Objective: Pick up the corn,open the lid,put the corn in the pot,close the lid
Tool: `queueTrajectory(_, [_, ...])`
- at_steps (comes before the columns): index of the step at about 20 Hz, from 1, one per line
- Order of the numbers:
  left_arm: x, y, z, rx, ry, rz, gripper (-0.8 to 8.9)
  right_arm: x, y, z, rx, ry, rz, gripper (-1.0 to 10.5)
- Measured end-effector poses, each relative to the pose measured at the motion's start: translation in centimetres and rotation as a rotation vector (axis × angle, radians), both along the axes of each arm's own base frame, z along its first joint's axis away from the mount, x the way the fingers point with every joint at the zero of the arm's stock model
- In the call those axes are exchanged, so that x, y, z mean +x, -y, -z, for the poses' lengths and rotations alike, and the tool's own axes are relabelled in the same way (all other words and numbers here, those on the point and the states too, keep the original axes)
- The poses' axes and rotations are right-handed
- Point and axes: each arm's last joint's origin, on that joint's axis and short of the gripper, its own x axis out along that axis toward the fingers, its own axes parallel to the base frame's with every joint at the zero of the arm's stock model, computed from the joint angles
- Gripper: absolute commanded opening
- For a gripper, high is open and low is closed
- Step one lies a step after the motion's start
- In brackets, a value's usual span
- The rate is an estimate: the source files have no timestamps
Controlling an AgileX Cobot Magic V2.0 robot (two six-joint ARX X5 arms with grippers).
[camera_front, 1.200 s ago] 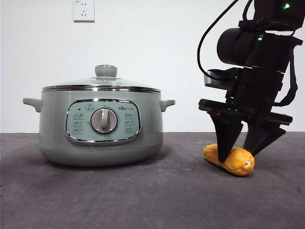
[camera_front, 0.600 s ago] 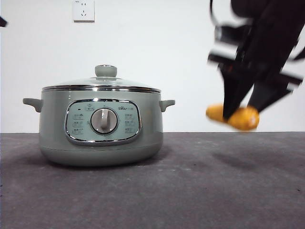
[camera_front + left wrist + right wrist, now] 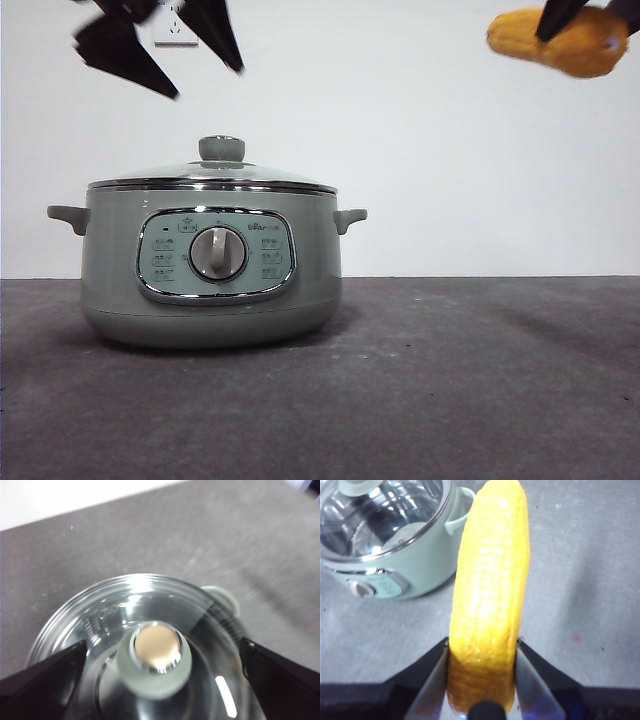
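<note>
The sage-green pot (image 3: 210, 280) stands left of centre on the table, with the glass lid (image 3: 215, 176) shut on it. My left gripper (image 3: 205, 82) hangs open above the lid's green knob (image 3: 222, 148). In the left wrist view its jaws stand wide on either side of the knob (image 3: 155, 657), apart from the lid (image 3: 100, 615). My right gripper (image 3: 482, 642) is shut on the corn (image 3: 487, 590), held high in the air at the top right (image 3: 560, 40), well right of the pot (image 3: 395, 565).
The dark grey table (image 3: 450, 380) runs across the front, with a white wall behind. A wall socket (image 3: 170, 30) shows behind the left gripper's jaws. The pot's side handle (image 3: 350, 217) sticks out to the right.
My right gripper has lifted the corn from the table up to the top right. My left gripper has come in from the top left above the lid.
</note>
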Motion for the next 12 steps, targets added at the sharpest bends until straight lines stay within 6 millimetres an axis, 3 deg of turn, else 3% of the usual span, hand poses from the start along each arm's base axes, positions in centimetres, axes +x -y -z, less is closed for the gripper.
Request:
queueTrajectory(5, [2.2,1.9,3.6,0.111,-0.071,-0.012,6.87,-1.1,0.5,-0.4,0.003,0.007,0.000,-0.1])
queueTrajectory(8, [2.8,2.2,4.7,0.132,-0.096,-0.017,6.65,-1.1,0.5,-0.4,0.001,0.002,0.000,-0.1])
queueTrajectory(11, [2.9,2.3,4.9,0.133,-0.100,-0.017,3.38,-1.1,0.5,-0.4,0.001,0.003,0.000,-0.1])
queueTrajectory(12, [2.9,2.3,4.9,0.132,-0.098,-0.017,2.76,-1.1,0.5,-0.4,0.001,0.003,0.000,-0.1])
